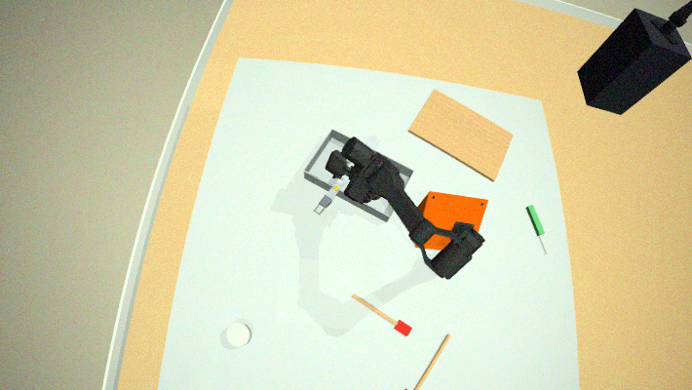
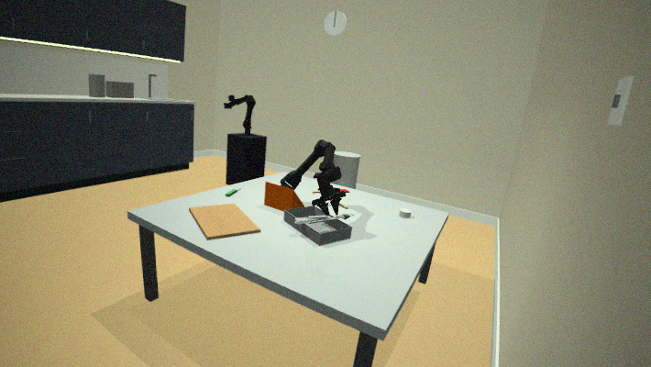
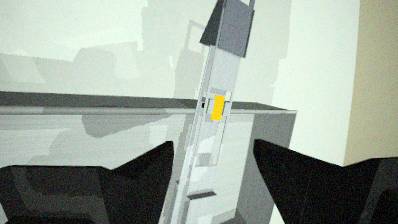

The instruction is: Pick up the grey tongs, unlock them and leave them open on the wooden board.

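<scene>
We see our black end effector open and empty, poised above the grey metal roasting tin, the locked grey tongs lying between its fingers.

The white table carries a roasting tin, wooden board and orange box.

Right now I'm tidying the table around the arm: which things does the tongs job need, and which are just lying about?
Needed:
- grey tongs
- roasting tin
- wooden board
- gripper, open over the tongs

Lying about:
- green screwdriver
- red spatula
- white puck
- orange box
</scene>
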You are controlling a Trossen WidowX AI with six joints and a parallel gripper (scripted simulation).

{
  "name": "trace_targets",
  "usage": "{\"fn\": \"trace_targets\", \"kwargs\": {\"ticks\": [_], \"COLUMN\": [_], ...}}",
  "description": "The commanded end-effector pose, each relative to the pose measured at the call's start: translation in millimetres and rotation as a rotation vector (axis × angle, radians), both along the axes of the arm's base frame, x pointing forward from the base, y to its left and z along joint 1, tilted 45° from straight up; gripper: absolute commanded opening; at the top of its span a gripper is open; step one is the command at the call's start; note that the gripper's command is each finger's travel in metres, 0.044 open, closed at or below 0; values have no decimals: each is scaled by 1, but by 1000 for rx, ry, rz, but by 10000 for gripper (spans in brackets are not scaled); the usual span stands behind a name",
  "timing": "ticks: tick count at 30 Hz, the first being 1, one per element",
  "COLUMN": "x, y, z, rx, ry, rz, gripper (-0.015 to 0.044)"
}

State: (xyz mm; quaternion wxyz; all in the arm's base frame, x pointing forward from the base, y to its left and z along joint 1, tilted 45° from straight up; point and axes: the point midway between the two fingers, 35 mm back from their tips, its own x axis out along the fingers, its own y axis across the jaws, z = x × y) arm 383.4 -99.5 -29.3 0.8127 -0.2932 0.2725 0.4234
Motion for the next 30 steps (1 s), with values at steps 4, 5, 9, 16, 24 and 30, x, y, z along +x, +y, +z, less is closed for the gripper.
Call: {"fn": "trace_targets", "kwargs": {"ticks": [4,5,9,16,24,30], "x": [5,5,8,14,19,20], "y": [6,7,11,17,25,25], "z": [-8,-10,-14,-22,-31,-30], "rx": [-1,-1,0,1,3,5], "ry": [6,6,5,4,3,-3], "rz": [-1,-2,-2,-2,-2,1], "gripper": [260,260,260,260,260,181]}}
